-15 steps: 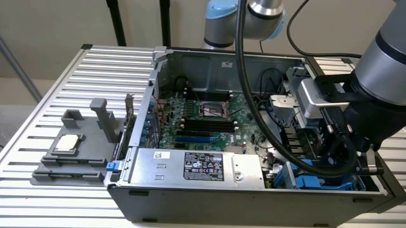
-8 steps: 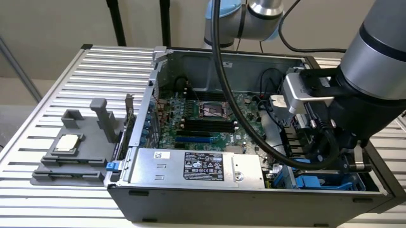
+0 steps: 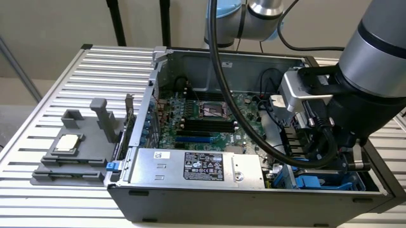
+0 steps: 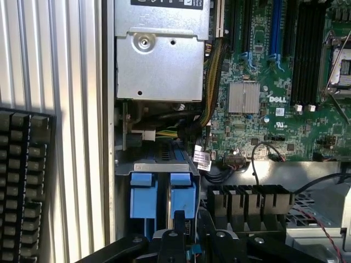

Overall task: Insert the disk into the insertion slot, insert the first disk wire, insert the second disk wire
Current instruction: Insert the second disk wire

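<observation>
Close-up, wrist cam: tool [image 4: 184,241] above blue slot tabs [image 4: 163,192], grip state unclear.

You have one open computer case [image 3: 254,199] on the slatted tabletop [image 3: 76,95], with one green motherboard [image 3: 209,118] inside and one silver power-supply box [image 3: 190,166] beside it. You can count two bright blue tabs [image 4: 163,197] side by side just ahead of the fingers [image 4: 181,241], in one drive cage [image 4: 156,167]. One silver heatsink [image 4: 244,97] sits farther out from the fingers on the board. One black keyboard [image 4: 24,181] lies off to the side of the fingers. On the tabletop outside the case you have one grey fixture [image 3: 79,152] carrying one small silver chip [image 3: 68,141]. One robot arm [image 3: 374,71] reaches in.
</observation>
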Robot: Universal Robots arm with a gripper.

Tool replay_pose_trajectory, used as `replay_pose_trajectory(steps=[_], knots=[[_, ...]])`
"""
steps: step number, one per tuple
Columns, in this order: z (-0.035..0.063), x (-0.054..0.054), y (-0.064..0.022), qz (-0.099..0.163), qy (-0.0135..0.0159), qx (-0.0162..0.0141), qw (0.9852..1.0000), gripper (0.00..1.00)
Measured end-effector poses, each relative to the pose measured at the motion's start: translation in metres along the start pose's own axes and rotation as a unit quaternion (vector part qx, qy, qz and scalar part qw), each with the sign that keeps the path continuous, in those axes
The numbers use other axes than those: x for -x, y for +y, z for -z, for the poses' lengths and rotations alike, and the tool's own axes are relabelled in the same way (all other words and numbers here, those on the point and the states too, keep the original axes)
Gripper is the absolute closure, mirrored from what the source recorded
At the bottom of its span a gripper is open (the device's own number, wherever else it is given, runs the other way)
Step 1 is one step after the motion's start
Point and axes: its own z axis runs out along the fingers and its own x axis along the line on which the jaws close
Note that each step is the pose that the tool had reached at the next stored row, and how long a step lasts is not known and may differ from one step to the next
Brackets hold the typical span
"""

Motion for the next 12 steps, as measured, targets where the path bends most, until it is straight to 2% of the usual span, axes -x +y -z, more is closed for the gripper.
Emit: replay_pose_trajectory(steps=[12], knots=[[0.0024,0.0002,-0.0003,0.002,-0.0002,0.0001,1.0,0.75]])
